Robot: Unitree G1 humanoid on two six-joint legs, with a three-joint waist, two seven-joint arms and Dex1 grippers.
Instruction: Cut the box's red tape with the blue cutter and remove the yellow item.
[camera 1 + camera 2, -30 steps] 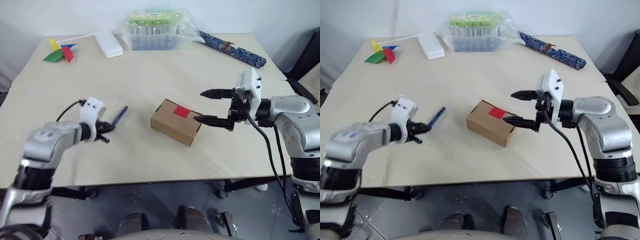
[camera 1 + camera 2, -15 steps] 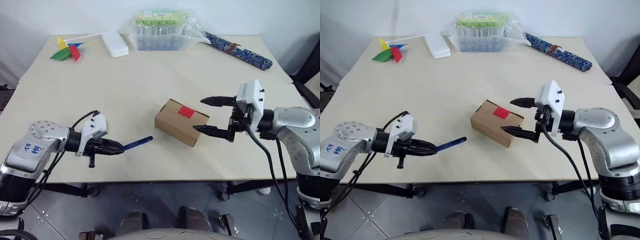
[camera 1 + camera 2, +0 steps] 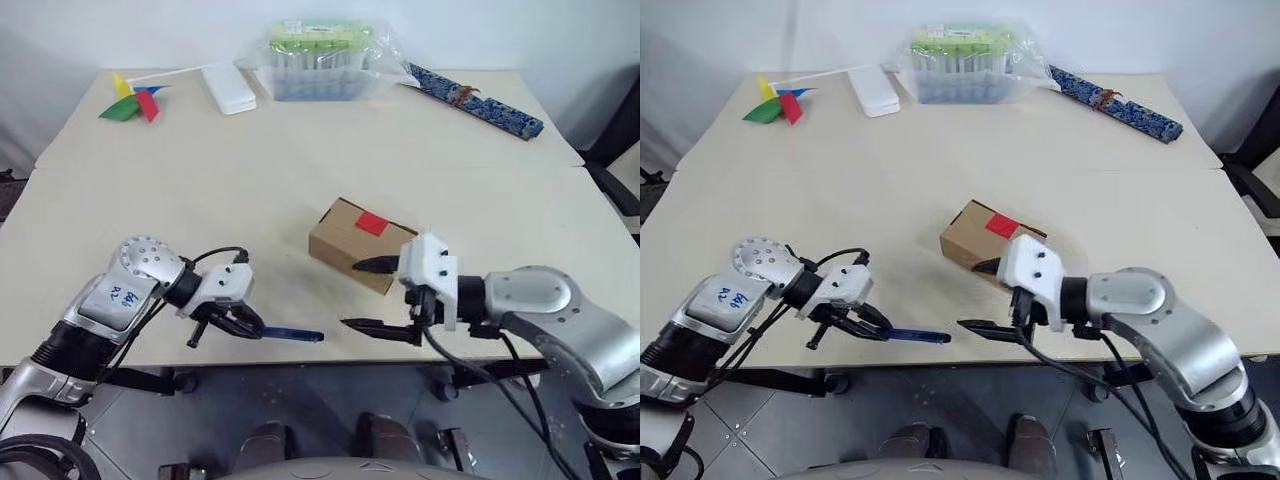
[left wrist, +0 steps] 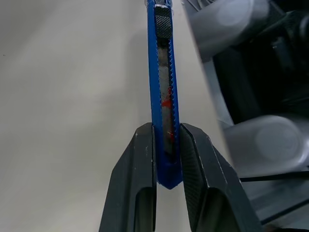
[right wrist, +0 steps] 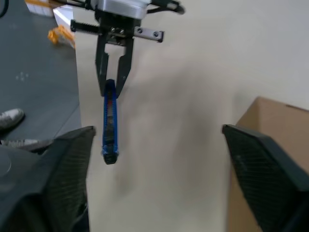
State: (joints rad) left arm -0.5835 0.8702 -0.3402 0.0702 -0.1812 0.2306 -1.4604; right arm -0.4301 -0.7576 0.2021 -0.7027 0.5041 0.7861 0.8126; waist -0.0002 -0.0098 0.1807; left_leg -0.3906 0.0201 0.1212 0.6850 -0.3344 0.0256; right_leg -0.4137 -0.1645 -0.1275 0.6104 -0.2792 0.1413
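The small brown cardboard box is sitting mid-tabletop, its red tape square looking uncut and its flaps closed, so cutting and retrieval are both remaining. The left gripper is clamping the slim blue cutter near the front edge, while the right gripper is hovering beside the box, fingers spread apart.

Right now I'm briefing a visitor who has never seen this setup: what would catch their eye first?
Probably the blue cutter, clamped in the left gripper at the table's near edge and pointing toward the right gripper, whose fingers stand open facing it. Just beyond sits the box with its red tape uncut. At the far edge, a clear tub with green lids and a paper pinwheel add colour.
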